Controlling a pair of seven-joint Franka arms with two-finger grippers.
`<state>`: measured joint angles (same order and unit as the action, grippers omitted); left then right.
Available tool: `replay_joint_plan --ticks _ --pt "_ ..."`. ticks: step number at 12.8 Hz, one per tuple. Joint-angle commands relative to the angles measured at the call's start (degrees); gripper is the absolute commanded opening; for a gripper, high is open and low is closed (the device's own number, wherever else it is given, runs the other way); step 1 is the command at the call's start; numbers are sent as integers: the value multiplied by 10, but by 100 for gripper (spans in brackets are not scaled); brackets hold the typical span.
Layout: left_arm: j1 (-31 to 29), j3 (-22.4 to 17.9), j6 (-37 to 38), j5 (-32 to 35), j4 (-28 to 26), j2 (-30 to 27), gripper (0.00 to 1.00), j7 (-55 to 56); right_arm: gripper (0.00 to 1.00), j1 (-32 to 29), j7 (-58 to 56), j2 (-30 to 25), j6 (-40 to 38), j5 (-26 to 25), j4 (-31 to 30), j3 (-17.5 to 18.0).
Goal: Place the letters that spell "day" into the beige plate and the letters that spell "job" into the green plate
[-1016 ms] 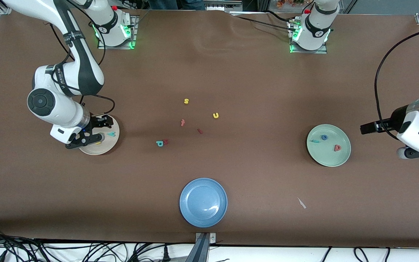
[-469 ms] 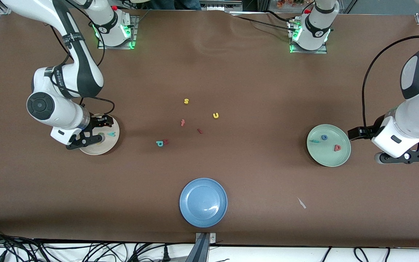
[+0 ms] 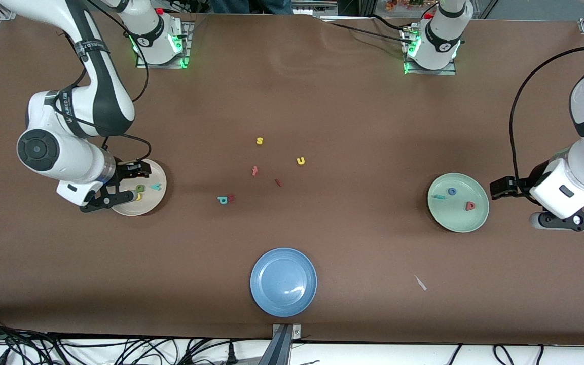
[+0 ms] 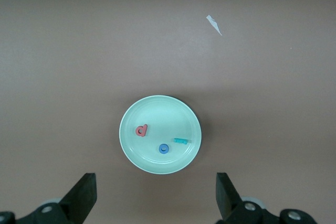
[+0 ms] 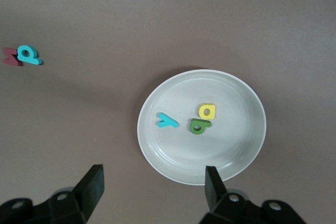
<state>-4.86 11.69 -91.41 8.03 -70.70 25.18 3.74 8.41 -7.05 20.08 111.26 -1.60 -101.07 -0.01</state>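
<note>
On the desk (image 3: 322, 101), the beige plate (image 3: 154, 202) holds d, a, y (image 5: 199, 119); the green plate (image 3: 458, 219), toward the left arm's end, holds j, o, b (image 4: 164, 140). The right claw (image 3: 114, 190) hangs wide and empty over the beige plate's rim, the left claw (image 3: 568, 220) wide and empty beside the green plate. Best to lift both straight up, clear of the rims.

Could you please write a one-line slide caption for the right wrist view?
Open right pincer above the beige plate holding the yellow a, green d and teal y.

The brown table (image 3: 353, 116) carries a beige plate (image 3: 125, 208) below the right gripper (image 3: 115, 188), a green plate (image 3: 477, 218) beside the left gripper (image 3: 571, 221), a blue plate (image 3: 283, 282), loose letters (image 3: 259, 141)
</note>
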Motion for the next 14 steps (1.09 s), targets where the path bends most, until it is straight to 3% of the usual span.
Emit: replay_joint_plan --ticks 1,6,7,9,14 --pt "4 -14 -11 -26 -28 -23 100 -22 86 1 -6 7 -10 1 18 1" --pt "3 -12 -10 -27 -28 -23 100 -31 86 2 -7 7 -16 1 32 1" --pt "3 -12 -10 -26 -27 -23 100 -31 93 2 -6 7 -16 1 33 1" --pt "3 -12 -10 -26 -27 -23 100 -31 98 2 -4 7 -16 1 35 1" --pt "2 -12 -10 -26 -25 -22 100 -31 98 2 -2 7 -15 1 39 2"
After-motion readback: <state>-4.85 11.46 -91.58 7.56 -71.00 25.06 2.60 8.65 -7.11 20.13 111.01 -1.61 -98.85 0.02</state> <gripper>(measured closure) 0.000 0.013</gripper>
